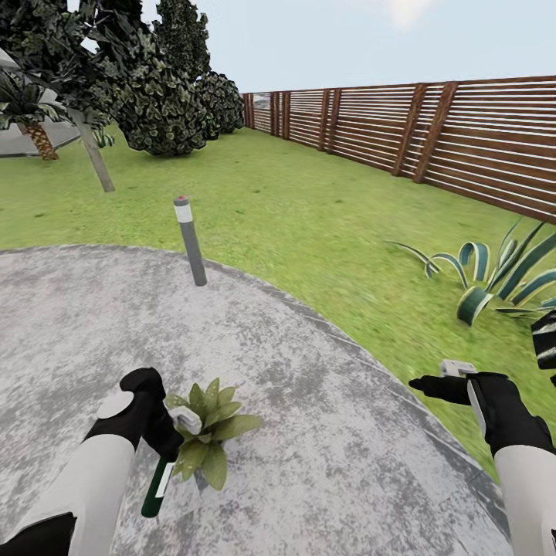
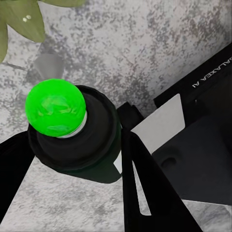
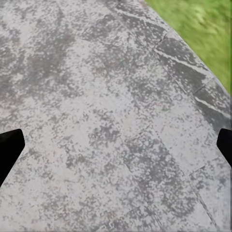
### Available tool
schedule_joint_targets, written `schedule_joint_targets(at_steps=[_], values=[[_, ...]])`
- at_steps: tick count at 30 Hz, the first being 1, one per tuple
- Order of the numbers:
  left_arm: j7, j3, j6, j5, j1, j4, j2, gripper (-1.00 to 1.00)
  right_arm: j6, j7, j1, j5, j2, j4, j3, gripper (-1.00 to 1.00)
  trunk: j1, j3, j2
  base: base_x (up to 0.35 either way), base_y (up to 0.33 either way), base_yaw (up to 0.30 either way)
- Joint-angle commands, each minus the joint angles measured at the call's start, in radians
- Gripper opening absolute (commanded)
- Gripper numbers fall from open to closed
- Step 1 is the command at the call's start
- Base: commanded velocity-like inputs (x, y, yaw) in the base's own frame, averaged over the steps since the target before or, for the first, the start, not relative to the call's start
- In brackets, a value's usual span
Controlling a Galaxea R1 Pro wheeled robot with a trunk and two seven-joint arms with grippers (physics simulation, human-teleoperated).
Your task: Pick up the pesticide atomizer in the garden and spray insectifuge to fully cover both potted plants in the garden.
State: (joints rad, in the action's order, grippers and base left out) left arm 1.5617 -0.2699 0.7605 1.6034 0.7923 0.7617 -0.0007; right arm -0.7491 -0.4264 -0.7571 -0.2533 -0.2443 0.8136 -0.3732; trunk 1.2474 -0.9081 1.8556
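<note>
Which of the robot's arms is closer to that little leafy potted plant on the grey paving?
Left. The left gripper, holding the atomizer, is right beside the potted plant; the right gripper hangs well off by the lawn edge.

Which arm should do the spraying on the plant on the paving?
Left. The left claw is shut on the pesticide atomizer, right beside the potted plant on the paved patch. The right claw is open, empty, and off toward the lawn edge.

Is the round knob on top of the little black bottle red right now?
No. In the left wrist view the knob atop the pesticide atomizer is bright green.
</note>
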Motion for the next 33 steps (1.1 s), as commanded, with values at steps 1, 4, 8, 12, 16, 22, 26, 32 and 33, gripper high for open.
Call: schedule_joint_targets(at_steps=[1,4,8,12,16,22,26,32,33], values=[[0.009,-0.002,0.008,0.008,0.000,0.001,-0.001,-1.00,-0.003,-0.009,-0.001,-0.011,0.000,0.001,-0.003,1.00,0.000,-0.001,0.000,0.000,-0.009,0.000],[0.009,-0.003,0.008,0.008,-0.001,-0.020,0.001,-1.00,-0.003,-0.010,-0.001,-0.011,0.000,0.001,-0.003,1.00,0.000,-0.001,0.000,0.000,-0.002,0.000],[0.009,-0.003,0.005,0.007,-0.001,-0.093,0.001,-1.00,-0.003,-0.010,-0.001,-0.011,-0.001,0.001,-0.003,1.00,0.000,-0.001,0.000,0.000,0.000,0.113],[0.009,-0.002,0.005,0.006,-0.001,-0.107,-0.003,-1.00,-0.003,-0.009,-0.001,-0.011,-0.001,0.001,-0.004,1.00,0.000,-0.001,0.000,0.000,0.000,0.237],[0.009,-0.005,0.005,0.006,-0.001,-0.108,0.000,-1.00,-0.003,-0.009,-0.001,-0.011,-0.001,0.001,-0.004,1.00,0.000,-0.001,0.000,0.000,0.000,0.250],[0.009,-0.006,0.005,0.004,-0.001,-0.107,0.001,-1.00,-0.003,-0.009,-0.001,-0.011,-0.002,0.001,-0.004,1.00,0.000,-0.001,0.000,0.000,0.000,0.032],[0.009,-0.008,0.006,0.004,-0.001,-0.106,0.001,-1.00,-0.003,-0.009,-0.001,-0.011,-0.003,0.001,-0.004,1.00,0.000,-0.001,0.000,0.017,0.000,0.000],[0.009,-0.008,0.006,0.004,-0.001,-0.105,0.002,-1.00,-0.003,-0.008,-0.001,-0.011,-0.002,0.001,-0.004,1.00,0.000,-0.001,0.000,0.251,0.000,0.000],[0.009,-0.009,0.006,0.004,-0.001,-0.104,0.002,-1.00,-0.003,-0.008,-0.001,-0.011,-0.002,0.001,-0.004,1.00,0.000,-0.001,0.000,0.127,0.000,0.000]])
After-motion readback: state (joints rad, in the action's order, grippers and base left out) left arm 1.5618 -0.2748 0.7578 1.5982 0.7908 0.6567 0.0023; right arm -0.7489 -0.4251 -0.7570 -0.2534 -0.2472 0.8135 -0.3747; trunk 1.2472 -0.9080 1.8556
